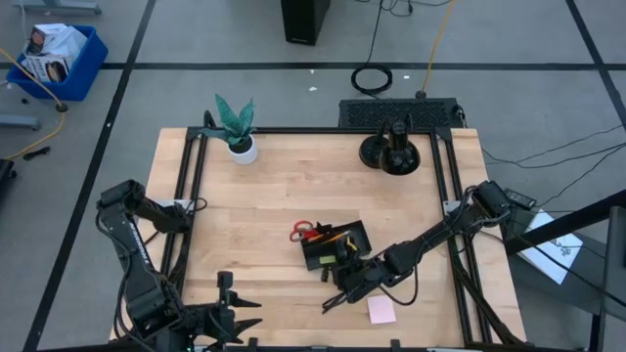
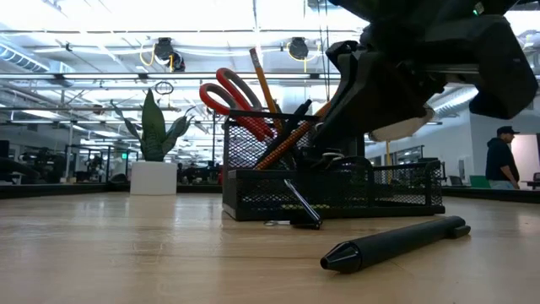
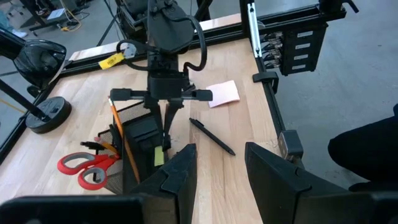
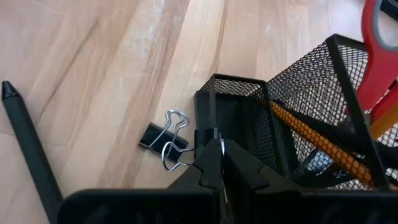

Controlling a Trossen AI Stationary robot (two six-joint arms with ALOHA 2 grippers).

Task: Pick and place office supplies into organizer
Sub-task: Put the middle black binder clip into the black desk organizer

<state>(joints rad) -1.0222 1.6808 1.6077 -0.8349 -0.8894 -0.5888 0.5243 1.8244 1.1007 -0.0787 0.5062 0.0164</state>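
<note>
Right gripper point(image 4: 219, 163), jaws together, holding a binder clip by its wire handle, beside organizer point(image 4: 261, 124); risks nudging the other binder clip point(image 4: 163, 140) away. Left gripper point(image 3: 217, 168) apart, idle.

Worktop layout

Organizer point(image 1: 335, 245) sits mid-worktop point(image 1: 293, 176), scissors point(image 1: 305, 231) and pencils point(image 1: 335, 237) in it. Binder clip point(image 4: 163, 139) just beside its corner. Pen point(image 1: 337, 299) near front edge; sticky-note pad point(image 1: 381, 310) right of pen. Plant point(image 1: 236, 125) back left, stand point(image 1: 392, 152) back right.
</note>
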